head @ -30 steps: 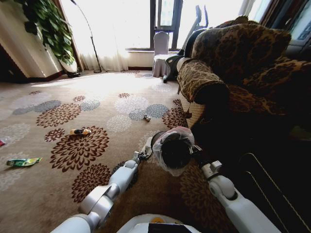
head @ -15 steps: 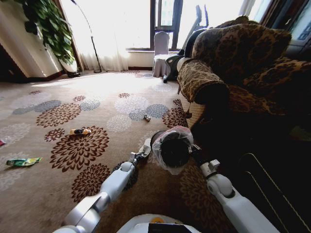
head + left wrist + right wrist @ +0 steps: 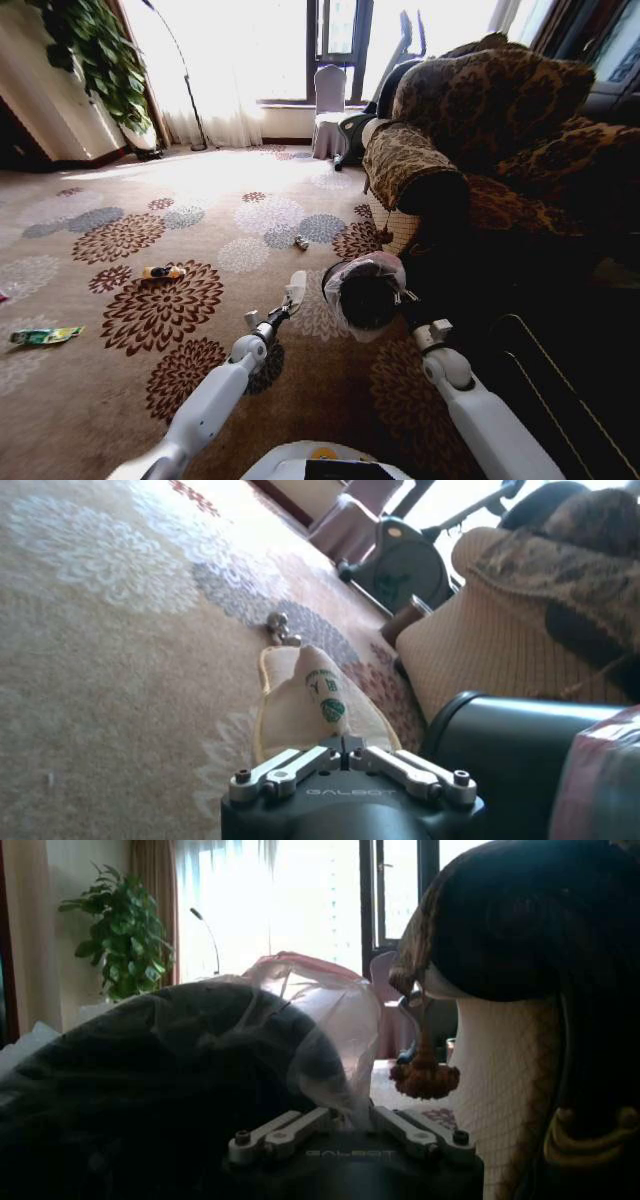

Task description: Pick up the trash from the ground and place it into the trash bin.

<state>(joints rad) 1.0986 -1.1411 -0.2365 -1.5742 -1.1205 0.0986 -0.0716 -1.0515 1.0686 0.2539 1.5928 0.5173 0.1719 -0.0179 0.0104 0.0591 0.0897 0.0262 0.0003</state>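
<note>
Four loose pieces of litter lie on the flowered carpet [image 3: 150, 390] ahead of the robot, counted from left to right: one red piece at the left edge, one green wrapper [image 3: 42, 336] at the left, one yellow-orange wrapper [image 3: 163, 271] on a brown flower, and one small grey piece [image 3: 301, 242] farther off near the sofa [image 3: 480, 150], too small for me to name. Both wrappers look thin, very light and crinkly; I judge they will slide on the carpet, so it is better to pinch each one across the middle or at a raised edge than to push it. Next to the right comes the left gripper [image 3: 287, 304], stretched forward well above the carpet. It is clamped on one pale yellowish-white packet [image 3: 315, 705] with one green round mark and green lettering; in the left wrist view the jaws meet on the near end of this packet, which looks soft and a little puffy, so it can bend but probably not break. The packet hangs just beside the trash bin [image 3: 368, 297], not yet over its opening. I count one bin in the head view: small, round and dark, lined with a translucent plastic bag [image 3: 330, 1009] that is bunched over the rim. The right gripper [image 3: 412, 312] holds this bin tilted with the mouth toward the robot; in the right wrist view its jaws are closed on the bag and rim. The liner is thin and slippery, so I think the hold could slip if the bin is tilted more.
</note>
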